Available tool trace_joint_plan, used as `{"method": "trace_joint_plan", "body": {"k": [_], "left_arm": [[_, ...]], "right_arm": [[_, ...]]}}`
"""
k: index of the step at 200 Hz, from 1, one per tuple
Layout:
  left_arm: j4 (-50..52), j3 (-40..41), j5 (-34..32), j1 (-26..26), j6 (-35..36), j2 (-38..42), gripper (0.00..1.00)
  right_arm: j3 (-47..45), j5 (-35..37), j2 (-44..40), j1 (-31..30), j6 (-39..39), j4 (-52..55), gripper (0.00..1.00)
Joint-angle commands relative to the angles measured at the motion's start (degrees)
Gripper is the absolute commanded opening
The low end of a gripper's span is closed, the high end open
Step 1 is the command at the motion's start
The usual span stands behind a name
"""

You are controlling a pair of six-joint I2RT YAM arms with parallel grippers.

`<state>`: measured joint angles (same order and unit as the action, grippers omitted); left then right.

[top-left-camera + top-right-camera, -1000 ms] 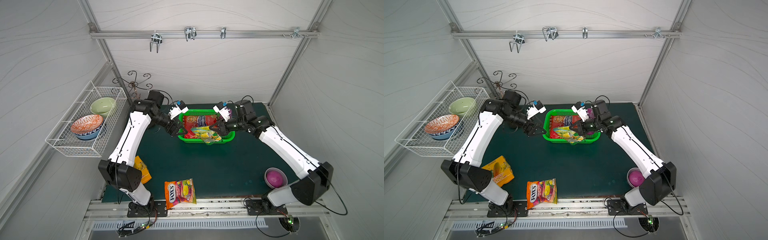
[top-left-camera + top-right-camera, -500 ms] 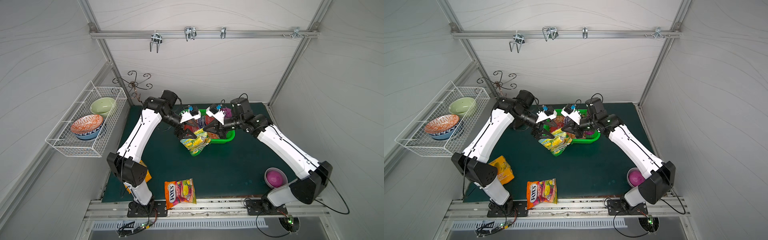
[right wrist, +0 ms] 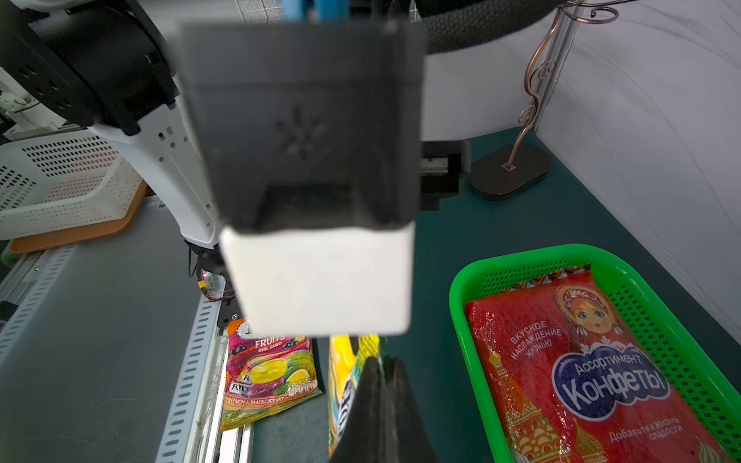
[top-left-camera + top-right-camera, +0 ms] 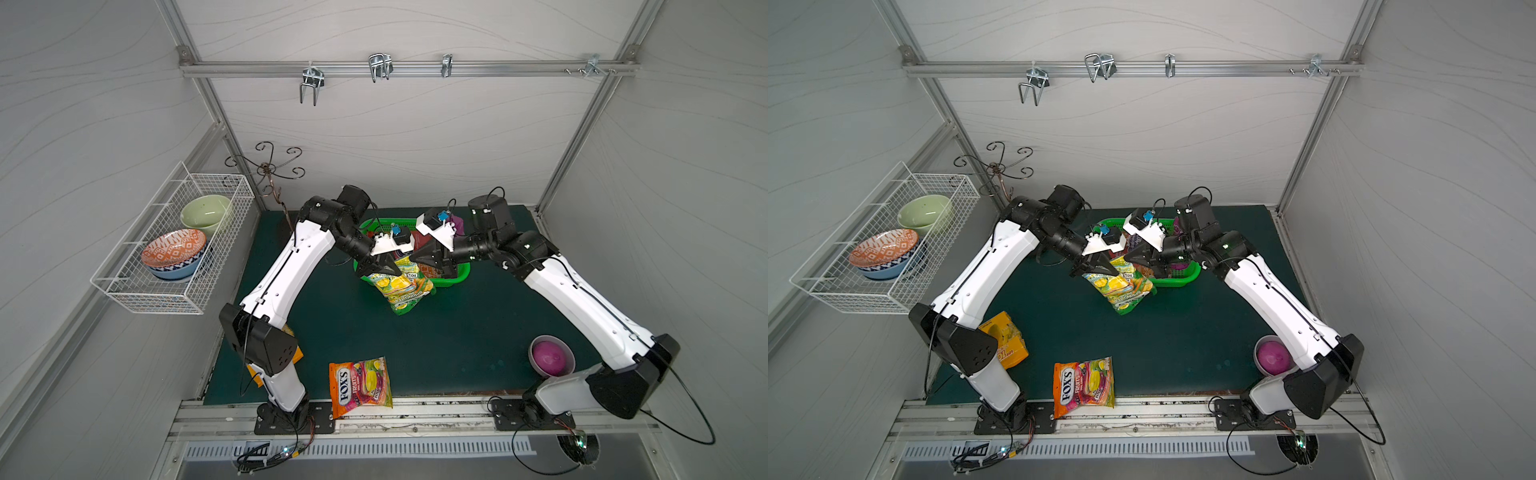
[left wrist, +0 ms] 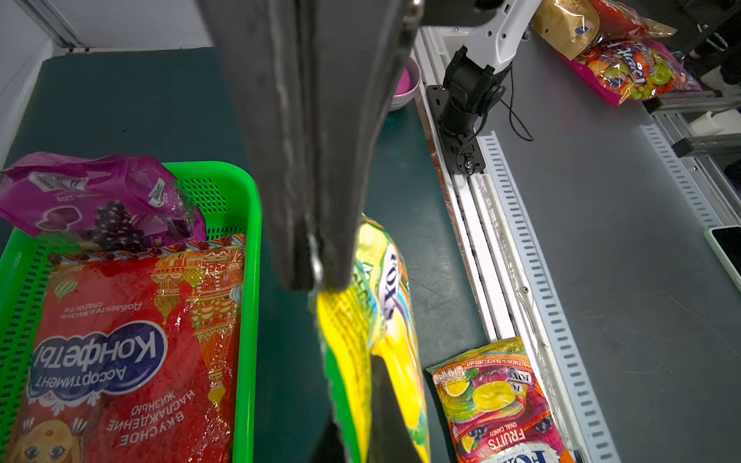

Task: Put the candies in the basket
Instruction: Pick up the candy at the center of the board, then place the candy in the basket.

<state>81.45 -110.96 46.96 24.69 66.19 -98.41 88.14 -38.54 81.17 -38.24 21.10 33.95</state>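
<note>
Top views, starting at the front rail: a FOX'S Fruits bag (image 4: 360, 386) lies flat, its near end hanging over the edge of the dark green mat (image 4: 436, 345). A yellow-orange bag (image 4: 1005, 340) sits by the left arm's base and a purple-lined bowl (image 4: 551, 356) by the right arm's base. From those bases both arms lean up and away, elbows out, forearms angling inward so the wrists meet nose to nose above the mat. The left gripper (image 4: 379, 269) is closed, and the left wrist view shows its tips pressed together on the top edge of a yellow-green FOX'S bag (image 4: 401, 289). The right gripper (image 4: 420, 259) is clamped on that same edge from the opposite side. The bag hangs between them, outside the green basket (image 4: 461, 279) and just beside its near rim; I cannot tell whether its lower end touches the mat. Inside the basket a red candy bag (image 5: 132, 340) lies flat, with a purple grape bag (image 5: 100, 200) draped over one end. Farther back, a white wire basket (image 4: 174, 299) on the left wall holds bowls, and a curly metal stand (image 4: 266, 170) fills the corner.
</note>
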Motion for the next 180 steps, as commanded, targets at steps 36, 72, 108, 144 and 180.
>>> {"method": "trace_joint_plan", "body": {"k": [36,72,108,144,180], "left_arm": [[-3.52,-3.74,-0.56,-0.35,-3.8,-1.06,0.0],[-11.71,-4.73,-0.26,-2.77,-15.62,-2.97,0.0],[-26.74,-7.13,-2.97,-6.23,-36.29,-8.33,0.0],[-36.68,-11.15,-7.13,-6.96,-50.7,-14.85,0.0],[-45.2,-14.85,-3.61,-8.84,-66.11,-21.9,0.0]], "right_arm": [[-4.69,3.96,-4.49,1.66,-3.41,-6.19,0.43],[-11.98,3.17,-8.2,10.29,-15.99,-11.36,0.65],[-17.71,12.52,-10.39,17.48,-24.95,-10.3,0.67],[-20.56,12.56,-10.73,18.74,-28.94,-9.51,0.81],[-22.09,13.5,-10.72,18.59,-30.63,-8.75,0.99]]}}
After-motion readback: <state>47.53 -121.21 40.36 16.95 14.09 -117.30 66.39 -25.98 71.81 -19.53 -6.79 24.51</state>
